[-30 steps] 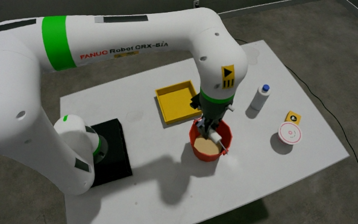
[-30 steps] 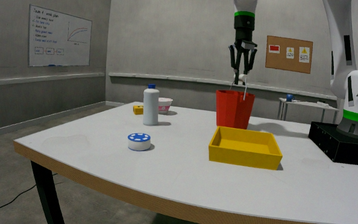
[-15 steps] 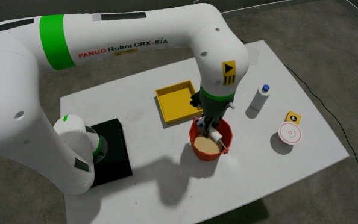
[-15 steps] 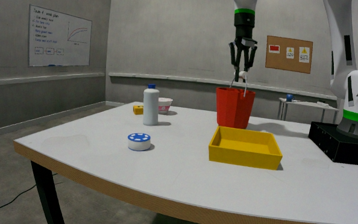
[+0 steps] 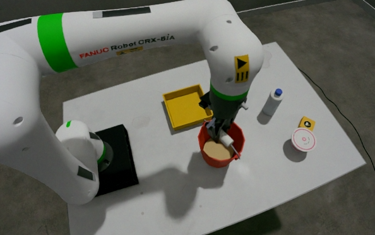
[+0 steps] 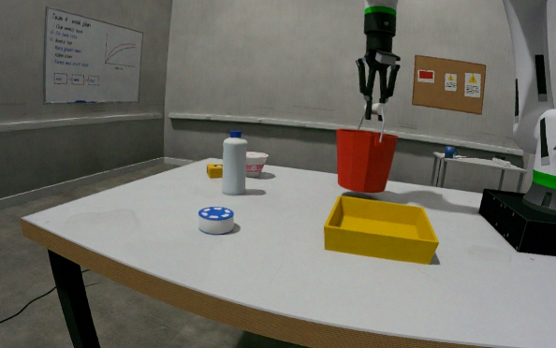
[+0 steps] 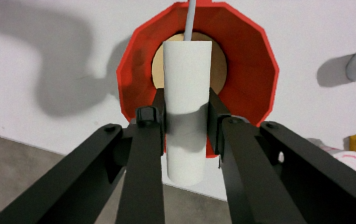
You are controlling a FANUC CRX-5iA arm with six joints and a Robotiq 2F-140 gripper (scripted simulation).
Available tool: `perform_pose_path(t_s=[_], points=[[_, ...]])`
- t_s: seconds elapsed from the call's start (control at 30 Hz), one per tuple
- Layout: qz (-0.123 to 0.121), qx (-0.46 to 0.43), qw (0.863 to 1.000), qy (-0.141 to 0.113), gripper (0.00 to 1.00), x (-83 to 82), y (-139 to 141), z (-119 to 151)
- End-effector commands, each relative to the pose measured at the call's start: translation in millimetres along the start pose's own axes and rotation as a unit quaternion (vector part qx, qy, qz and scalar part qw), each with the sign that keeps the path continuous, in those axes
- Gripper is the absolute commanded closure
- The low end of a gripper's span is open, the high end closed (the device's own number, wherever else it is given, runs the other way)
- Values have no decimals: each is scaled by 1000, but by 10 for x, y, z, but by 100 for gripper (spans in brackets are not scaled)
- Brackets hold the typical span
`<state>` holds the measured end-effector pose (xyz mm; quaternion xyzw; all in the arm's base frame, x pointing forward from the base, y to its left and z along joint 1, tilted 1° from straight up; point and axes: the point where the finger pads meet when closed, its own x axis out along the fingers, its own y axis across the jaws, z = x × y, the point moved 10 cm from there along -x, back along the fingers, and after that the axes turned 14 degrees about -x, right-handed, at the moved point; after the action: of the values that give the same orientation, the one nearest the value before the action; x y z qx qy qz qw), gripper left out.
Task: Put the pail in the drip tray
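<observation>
A red pail (image 5: pixel 221 143) (image 6: pixel 365 160) (image 7: pixel 250 65) hangs upright in the air from its wire bail, clear of the table. My gripper (image 5: pixel 222 134) (image 6: pixel 375 108) (image 7: pixel 184 102) is shut on the white grip (image 7: pixel 186 100) (image 5: pixel 226 139) of the pail's handle. The yellow drip tray (image 5: pixel 184 107) (image 6: pixel 379 229) lies on the table. In the exterior view the pail hangs above and behind the tray's far wall. In the top view the pail shows to the tray's front right. The pail's floor is tan.
A white bottle (image 5: pixel 273 102) (image 6: pixel 234 161) with a blue cap stands on the table. A white and pink bowl (image 5: pixel 303 139) (image 6: pixel 255 164), a small yellow box (image 5: pixel 307 122) (image 6: pixel 214 170) and a blue and white puck (image 6: pixel 215 220) lie apart from the tray. The arm's black base (image 5: pixel 118 158) (image 6: pixel 515 224) stands at one side.
</observation>
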<state>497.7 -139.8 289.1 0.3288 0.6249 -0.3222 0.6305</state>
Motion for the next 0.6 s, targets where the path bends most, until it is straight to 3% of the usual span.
perform_pose_path(t_s=[0.0, 0.57], points=[[0, 0, 1000, -1, 90, -60, 1, 3], [0, 0, 1000, -1, 90, -326, 1, 2]])
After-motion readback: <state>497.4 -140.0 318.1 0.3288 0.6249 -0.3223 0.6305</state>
